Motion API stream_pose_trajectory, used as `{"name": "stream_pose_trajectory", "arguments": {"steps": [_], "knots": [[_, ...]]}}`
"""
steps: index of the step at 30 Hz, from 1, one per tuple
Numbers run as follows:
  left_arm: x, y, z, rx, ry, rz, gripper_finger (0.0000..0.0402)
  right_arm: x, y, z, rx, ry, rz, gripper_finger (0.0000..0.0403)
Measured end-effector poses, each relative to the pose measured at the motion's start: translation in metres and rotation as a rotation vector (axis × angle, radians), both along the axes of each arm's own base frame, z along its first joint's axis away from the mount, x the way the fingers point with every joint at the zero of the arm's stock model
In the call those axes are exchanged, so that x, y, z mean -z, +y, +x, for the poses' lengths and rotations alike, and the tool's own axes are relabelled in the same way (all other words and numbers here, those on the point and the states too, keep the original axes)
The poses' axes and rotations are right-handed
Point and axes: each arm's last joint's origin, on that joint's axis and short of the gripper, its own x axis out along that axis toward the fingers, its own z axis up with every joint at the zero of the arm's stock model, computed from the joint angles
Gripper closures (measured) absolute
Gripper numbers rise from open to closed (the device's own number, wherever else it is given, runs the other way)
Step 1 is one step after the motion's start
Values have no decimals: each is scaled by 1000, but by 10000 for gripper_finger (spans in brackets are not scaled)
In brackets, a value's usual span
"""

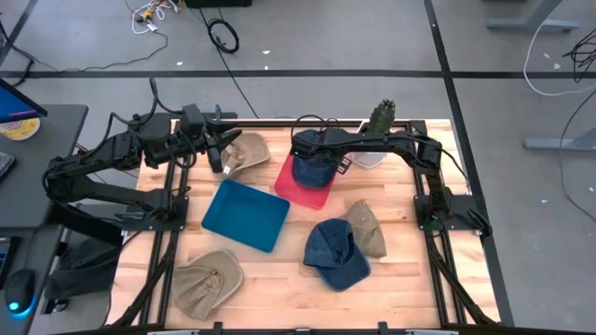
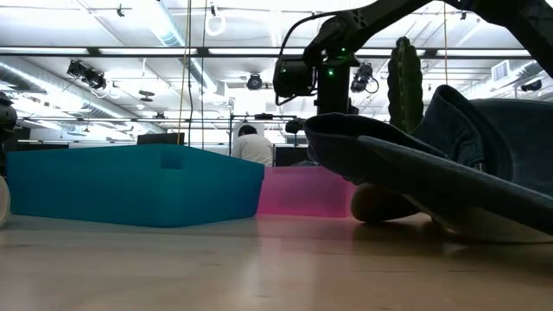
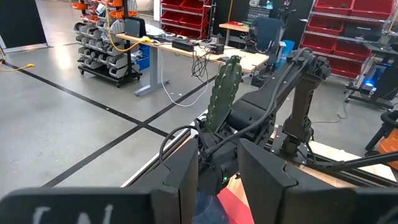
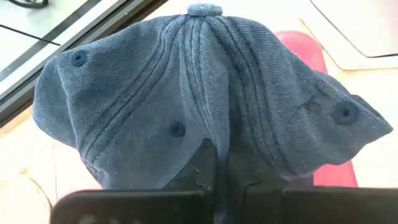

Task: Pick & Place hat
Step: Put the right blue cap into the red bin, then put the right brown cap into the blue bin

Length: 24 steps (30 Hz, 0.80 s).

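The right gripper (image 4: 214,171) has its fingertips buried in the blue cap (image 4: 205,99), which hides most of the red tray (image 4: 301,53) beyond it.

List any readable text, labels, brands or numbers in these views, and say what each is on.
None can be read.
Left wrist view: pale marks on the left gripper housing are too blurred to read.
Right wrist view: the blue denim hat held by the right gripper over the red bin shows no lettering.
High view: the blue bin and tan hats show no readable text.

No text, label, brand, number or sign can be read anywhere.
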Motion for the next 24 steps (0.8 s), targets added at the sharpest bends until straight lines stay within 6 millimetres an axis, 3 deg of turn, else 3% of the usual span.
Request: {"name": "stream_pose_trajectory", "arguments": {"steps": [7, 14, 20, 24], "knots": [[0, 0, 0, 0, 1, 0, 282, -1, -8, -2, -37, -9, 54, 341], [1, 0, 0, -1, 15, -1, 282, -15, -13, -7, -126, -22, 82, 245], [1, 0, 0, -1, 15, -1, 282, -40, -11, -15, -217, -21, 26, 147], [1, 0, 0, -1, 14, -2, 282, -65, -6, -24, -326, -21, -20, 108]]}}
